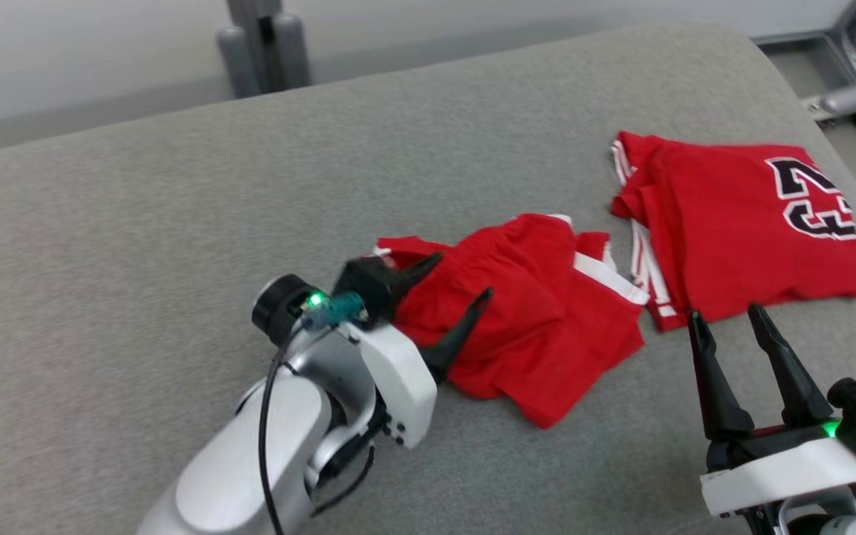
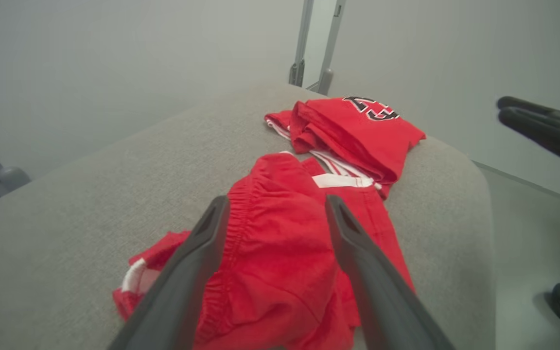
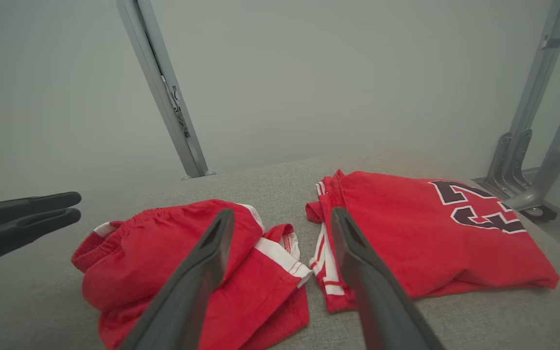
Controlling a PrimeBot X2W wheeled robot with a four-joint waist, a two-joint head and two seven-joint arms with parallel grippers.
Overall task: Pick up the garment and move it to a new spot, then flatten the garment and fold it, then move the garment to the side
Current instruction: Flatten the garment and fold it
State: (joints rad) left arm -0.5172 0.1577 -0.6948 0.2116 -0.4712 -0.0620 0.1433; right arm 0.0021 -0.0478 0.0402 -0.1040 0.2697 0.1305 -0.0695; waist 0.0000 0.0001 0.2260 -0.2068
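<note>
The garment, a pair of red shorts with white stripes [image 1: 539, 312], lies crumpled near the middle of the grey cushioned surface [image 1: 138, 260]. My left gripper [image 1: 461, 276] hovers over the shorts' left, waistband end, open, with nothing between its fingers. In the left wrist view the two fingers of the left gripper [image 2: 276, 199] straddle the bunched waistband of the shorts [image 2: 280, 253]. My right gripper [image 1: 725, 312] stands open at the lower right, tips just short of a folded red jersey's near edge. The right wrist view shows the right gripper [image 3: 281, 213] pointing between the shorts [image 3: 163, 253] and the jersey.
A folded red jersey with a dark number [image 1: 740, 223] lies at the right, close to the surface's right edge and almost touching the shorts. Grey metal frame legs [image 1: 264, 44] stand behind. Floor drops away at the right [image 2: 528, 233].
</note>
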